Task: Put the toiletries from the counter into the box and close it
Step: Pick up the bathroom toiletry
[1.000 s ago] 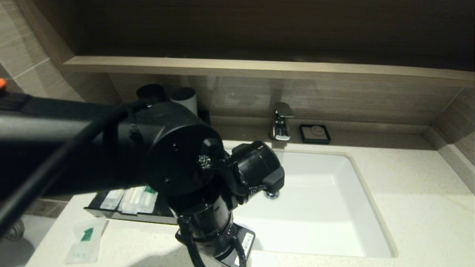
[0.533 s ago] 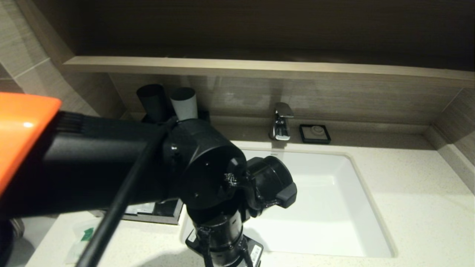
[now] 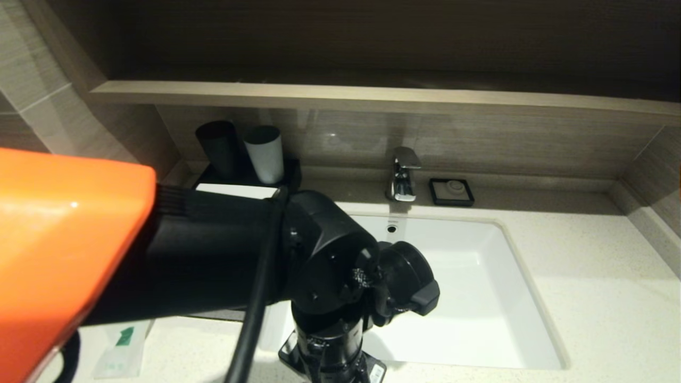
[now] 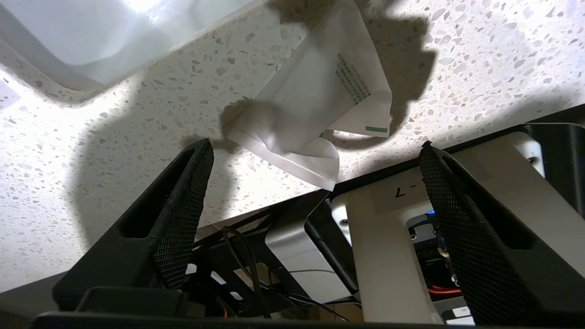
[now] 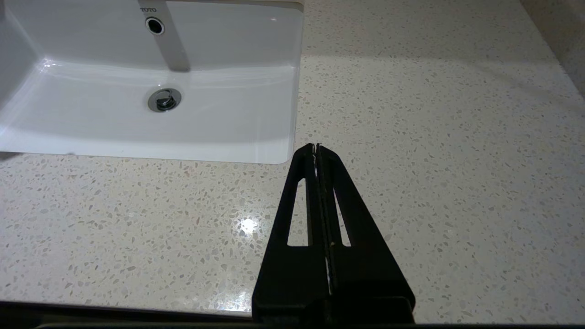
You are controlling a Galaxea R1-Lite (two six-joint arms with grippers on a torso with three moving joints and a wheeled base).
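Crumpled white sachet on speckled counter — mesh-padded left gripper spread above.

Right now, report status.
Left gripper open above sachet on counter. Right gripper shut, idle beside basin. Left arm hides box.

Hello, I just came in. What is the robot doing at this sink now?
The robot is clearing toiletries from the white speckled stone counter. Its left gripper hangs open above a crumpled white plastic sachet with green print lying on the counter near the white rectangular basin; the fingers do not touch it. Another white sachet with a green mark also lies on the counter. The left arm hides most of the black box. The right gripper is shut, idle over the counter beside the basin.
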